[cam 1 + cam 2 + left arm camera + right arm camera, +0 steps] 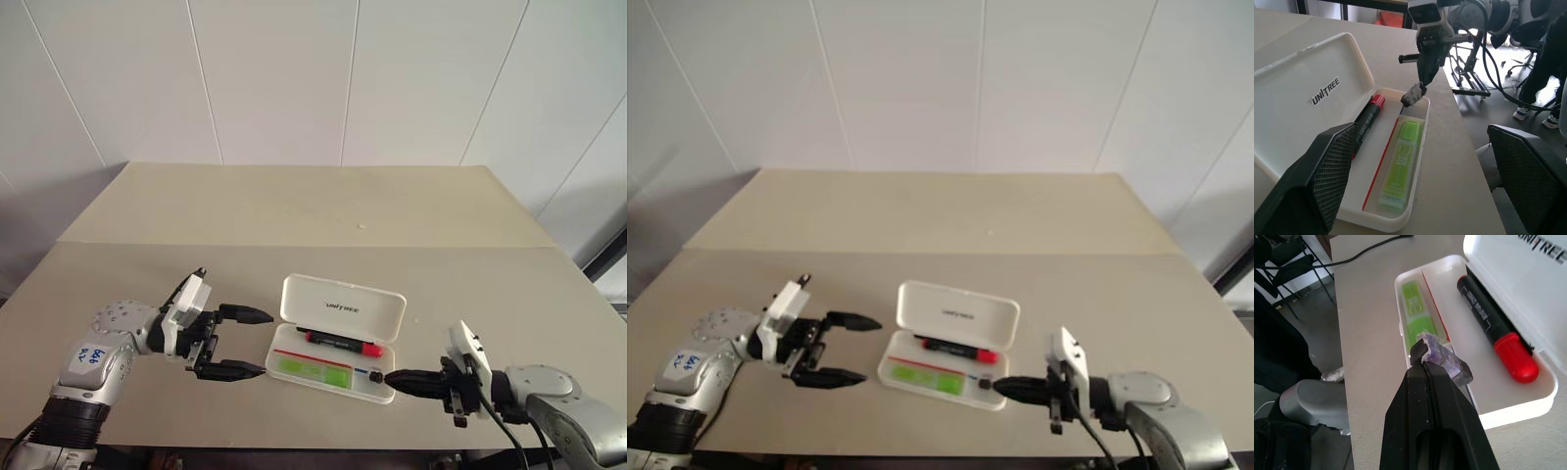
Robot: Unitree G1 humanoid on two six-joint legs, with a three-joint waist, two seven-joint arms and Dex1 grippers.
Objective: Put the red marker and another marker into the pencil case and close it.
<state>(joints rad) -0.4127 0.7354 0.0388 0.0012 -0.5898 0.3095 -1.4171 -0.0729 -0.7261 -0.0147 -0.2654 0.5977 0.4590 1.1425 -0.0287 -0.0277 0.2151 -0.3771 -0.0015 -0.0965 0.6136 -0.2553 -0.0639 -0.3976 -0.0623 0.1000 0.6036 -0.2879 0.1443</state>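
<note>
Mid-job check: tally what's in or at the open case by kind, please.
Markers in the case: 3, the slim red-and-black marker, the thinner black one close behind it and the chunky lime-green highlighter.
Flat white hard pencil case, lid open: 1.
Small dark grey stubby object pinched in the right hand: 1.
Total: 5.

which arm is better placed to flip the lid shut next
Left, probably. Its pincer is open beside the pencil case; the right pincer is shut on a small grey object over the case's end.
</note>
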